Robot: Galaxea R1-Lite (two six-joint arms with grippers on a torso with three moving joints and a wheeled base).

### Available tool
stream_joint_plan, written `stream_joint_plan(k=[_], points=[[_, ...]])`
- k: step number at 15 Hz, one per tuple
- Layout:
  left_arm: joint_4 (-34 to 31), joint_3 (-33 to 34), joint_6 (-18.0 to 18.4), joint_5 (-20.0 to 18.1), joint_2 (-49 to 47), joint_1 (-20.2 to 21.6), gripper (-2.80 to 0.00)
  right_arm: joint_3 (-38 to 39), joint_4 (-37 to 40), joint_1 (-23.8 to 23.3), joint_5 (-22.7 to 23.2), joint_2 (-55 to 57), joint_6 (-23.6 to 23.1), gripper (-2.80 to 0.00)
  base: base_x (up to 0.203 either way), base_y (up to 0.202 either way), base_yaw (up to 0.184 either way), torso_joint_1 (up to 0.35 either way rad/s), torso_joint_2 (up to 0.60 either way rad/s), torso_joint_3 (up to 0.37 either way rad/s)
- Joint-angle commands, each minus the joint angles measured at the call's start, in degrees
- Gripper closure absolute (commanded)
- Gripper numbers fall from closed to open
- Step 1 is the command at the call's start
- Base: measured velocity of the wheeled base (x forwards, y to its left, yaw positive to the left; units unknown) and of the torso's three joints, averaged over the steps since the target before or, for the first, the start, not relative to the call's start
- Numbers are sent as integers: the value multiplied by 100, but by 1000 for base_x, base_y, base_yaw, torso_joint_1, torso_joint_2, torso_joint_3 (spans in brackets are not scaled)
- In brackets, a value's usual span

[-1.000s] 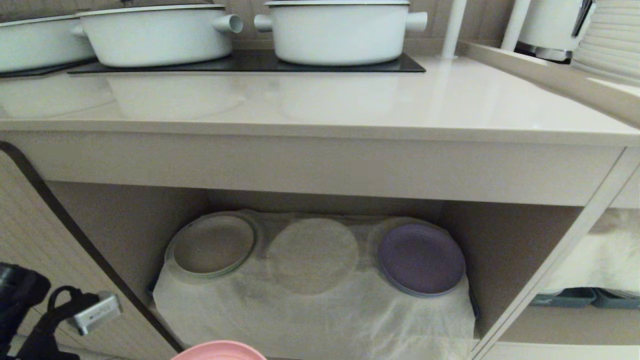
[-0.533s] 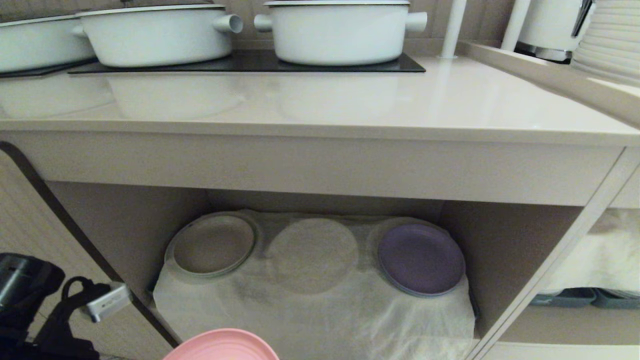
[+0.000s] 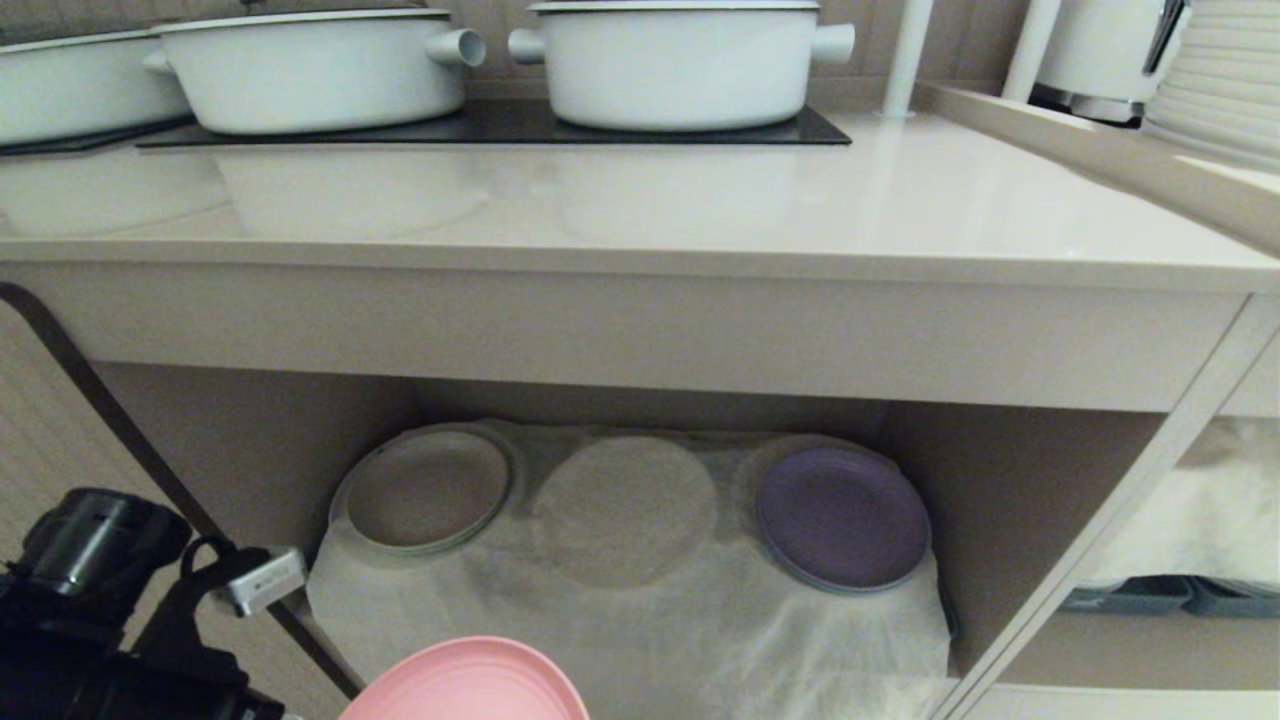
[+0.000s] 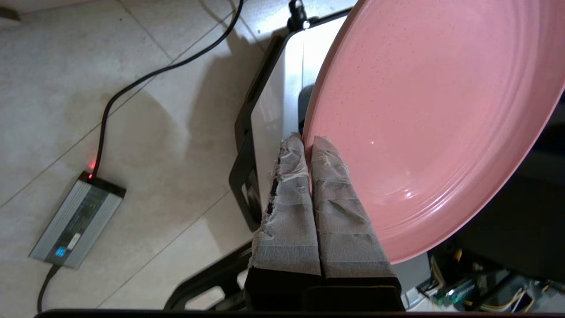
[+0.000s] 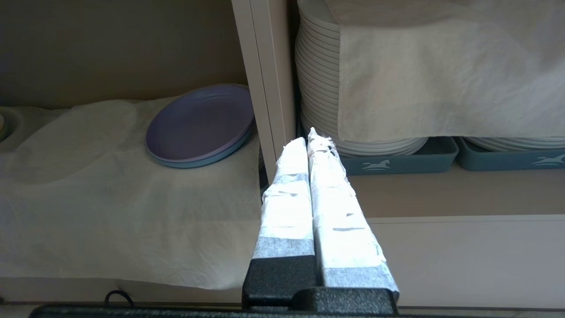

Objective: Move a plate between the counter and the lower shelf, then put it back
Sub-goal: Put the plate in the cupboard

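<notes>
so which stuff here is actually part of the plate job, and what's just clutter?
Job:
- pink plate, edge clamped in the left gripper
- counter
- lower shelf, cloth-lined

Clutter:
- purple plate
- beige plate
- white pots
- white plate stack
- right gripper, shut, idle

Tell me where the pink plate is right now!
The left claw pinches the pink plate by its rim, low in the head view, before the lower shelf.

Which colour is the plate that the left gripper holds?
Pink. The plate shows best in the left wrist view, in the left gripper.
</notes>
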State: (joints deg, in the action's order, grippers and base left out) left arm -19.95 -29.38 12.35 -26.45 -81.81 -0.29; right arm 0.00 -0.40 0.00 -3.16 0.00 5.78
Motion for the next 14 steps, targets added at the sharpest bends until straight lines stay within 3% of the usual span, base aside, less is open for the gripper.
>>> stream_joint_plan(k=[1, 7, 14], points=[[203, -6, -165, -9, -255, -213, 0, 0, -4, 0, -1, 9, 2, 0, 0, 0, 0, 0, 0, 0], [948, -6, -420, 32, -848, -358, 0, 0, -2, 0, -1, 6, 9, 0, 0, 0, 0, 0, 0, 0], [2128, 1, -1127, 218, -1628, -497, 0, 0, -3, 0, -1, 2, 5, 0, 0, 0, 0, 0, 0, 0]])
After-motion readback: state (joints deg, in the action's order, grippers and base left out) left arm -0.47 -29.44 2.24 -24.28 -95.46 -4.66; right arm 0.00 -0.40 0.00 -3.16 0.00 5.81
